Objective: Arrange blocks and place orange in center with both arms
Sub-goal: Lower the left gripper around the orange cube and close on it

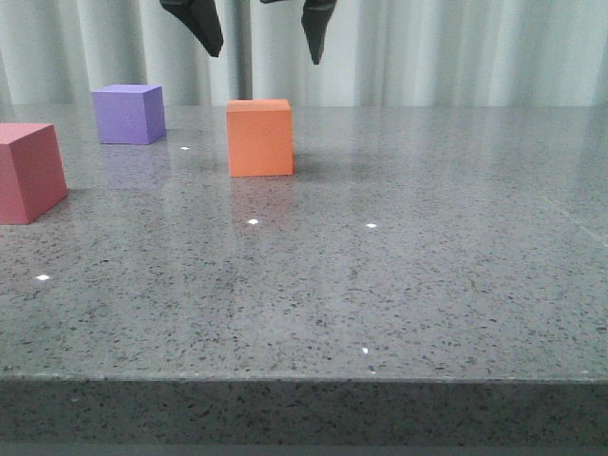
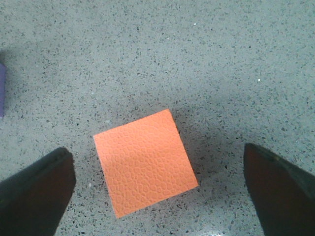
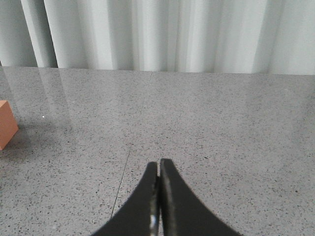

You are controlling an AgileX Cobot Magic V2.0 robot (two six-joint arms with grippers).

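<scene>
Front view: the orange cube [image 1: 259,138] stands on the grey speckled surface [image 1: 380,285], toward the far edge and a little left of the middle. The purple cube [image 1: 129,113] sits farther back and to the left, well apart from it, and the pinkish-red cube [image 1: 28,171] sits at the left edge, nearer the front and partly cut off. Two black fingers of the left claw [image 1: 263,38] hang above the orange cube, spread wide and clear of its top. A pale curtain [image 1: 456,47] closes off the back.

Left wrist view: the left claw [image 2: 162,189] looks straight down on the orange cube [image 2: 145,162], which lies between the two black fingers [image 2: 37,189], touching neither and turned slightly askew to them. The jaws are wide apart and hold nothing. A sliver of the purple cube [image 2: 2,91] shows at the border.

Right wrist view: the right claw [image 3: 159,172] has its two fingertips pressed together with nothing between them, above bare surface [image 3: 221,128]. A corner of the orange cube [image 3: 7,123] shows at the border, well apart from the claw. The curtain [image 3: 172,34] hangs beyond the far edge.
</scene>
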